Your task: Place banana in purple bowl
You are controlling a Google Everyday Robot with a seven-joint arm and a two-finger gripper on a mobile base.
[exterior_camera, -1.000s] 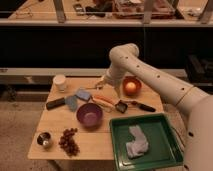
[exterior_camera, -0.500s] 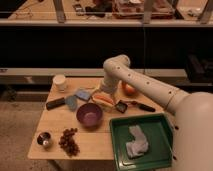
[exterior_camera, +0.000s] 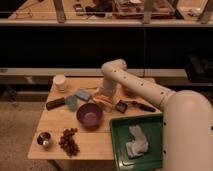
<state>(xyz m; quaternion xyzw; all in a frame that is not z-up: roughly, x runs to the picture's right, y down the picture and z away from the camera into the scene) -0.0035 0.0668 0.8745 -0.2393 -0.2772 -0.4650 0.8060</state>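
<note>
Downward is how the arm (exterior_camera: 145,92) is being moved since the earlier frames, so that its wrist is now being hung lower over the middle of the table (exterior_camera: 95,149).

Within the single camera view, the gripper (exterior_camera: 104,97) is being held low at frame centre, directly above the banana (exterior_camera: 101,103). Its jaws are being kept spread wide, with nothing pinched. This is judged to be the approach for a grasp, with the opening being kept so that the fruit can be straddled.

The banana is lying flat on the wood, just up and right of the purple bowl (exterior_camera: 90,116) and close to its rim. Whether it is being touched by the gripper cannot be told. An orange streak is being seen along the banana's lower edge and cannot be cleanly separated from it.

The purple bowl is being left upright and empty just below and left of frame centre, so only a short carry is judged to be needed. The grapes (exterior_camera: 69,141) and metal cup (exterior_camera: 44,140) at lower left, and the green tray (exterior_camera: 116,145) with its white cloth (exterior_camera: 136,142) at lower right, are sitting well apart from that path.
</note>
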